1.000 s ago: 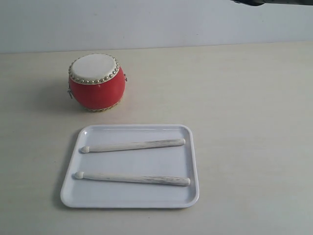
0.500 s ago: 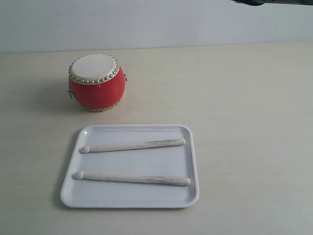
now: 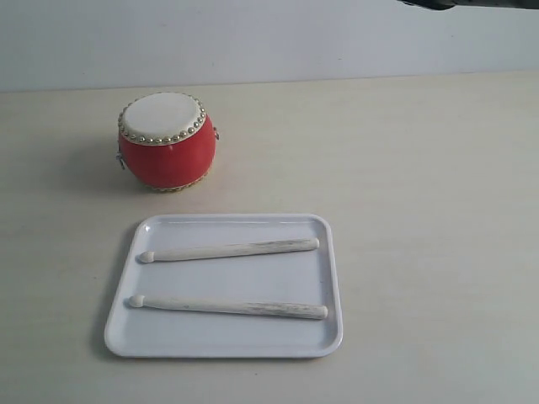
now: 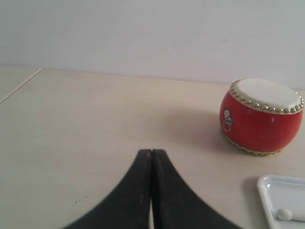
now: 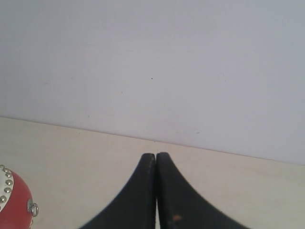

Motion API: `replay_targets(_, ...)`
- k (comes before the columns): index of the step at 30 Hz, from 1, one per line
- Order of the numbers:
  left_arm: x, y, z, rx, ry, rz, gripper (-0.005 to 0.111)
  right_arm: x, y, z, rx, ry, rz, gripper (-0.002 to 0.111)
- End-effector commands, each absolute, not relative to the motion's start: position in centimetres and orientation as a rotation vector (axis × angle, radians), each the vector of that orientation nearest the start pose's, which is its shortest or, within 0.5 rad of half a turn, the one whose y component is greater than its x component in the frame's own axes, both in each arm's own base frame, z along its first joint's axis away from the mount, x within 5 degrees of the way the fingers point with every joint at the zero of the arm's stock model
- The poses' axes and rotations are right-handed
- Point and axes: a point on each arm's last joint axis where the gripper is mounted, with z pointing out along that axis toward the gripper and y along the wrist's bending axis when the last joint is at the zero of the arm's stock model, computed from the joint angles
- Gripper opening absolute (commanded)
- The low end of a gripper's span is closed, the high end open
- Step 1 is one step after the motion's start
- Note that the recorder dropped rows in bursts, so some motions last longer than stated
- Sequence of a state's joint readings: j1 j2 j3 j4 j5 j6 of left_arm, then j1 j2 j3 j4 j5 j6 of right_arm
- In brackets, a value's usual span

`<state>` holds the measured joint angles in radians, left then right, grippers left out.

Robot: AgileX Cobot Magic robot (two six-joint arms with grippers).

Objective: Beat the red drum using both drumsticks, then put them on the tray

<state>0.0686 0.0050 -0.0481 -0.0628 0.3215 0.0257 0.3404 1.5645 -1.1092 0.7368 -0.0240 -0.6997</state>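
Observation:
The red drum [image 3: 167,141] with its cream top and gold studs stands upright on the table behind the white tray [image 3: 330,278]. Two pale drumsticks lie side by side in the tray, one farther back [image 3: 229,250], one nearer [image 3: 227,307], their round tips toward the left. Neither gripper shows in the exterior view. In the left wrist view my left gripper [image 4: 151,151] is shut and empty above bare table, with the drum [image 4: 259,116] and a tray corner [image 4: 282,198] off to one side. My right gripper [image 5: 156,155] is shut and empty too, the drum's edge [image 5: 13,202] just in view.
A pale wall rises behind the light wooden table [image 3: 421,168]. A dark piece of arm [image 3: 438,4] pokes in at the top right of the exterior view. The table's edge [image 4: 19,86] appears in the left wrist view.

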Motion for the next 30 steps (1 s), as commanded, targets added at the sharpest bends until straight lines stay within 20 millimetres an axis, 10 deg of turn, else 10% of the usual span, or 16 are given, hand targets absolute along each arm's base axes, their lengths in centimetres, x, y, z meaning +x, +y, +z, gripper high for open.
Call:
replay_targets(1,5.3,0.1,19.7,-0.063,1.754,-0.008,0.000,34.4,11.9,30.3,-0.277,1.907,0.228,0.000)
replay_targets(30,5.3,-0.4,18.1,0.016,1.839,-0.081,0.000,34.4,11.9,30.3,-0.277,1.907,0.228,0.000)
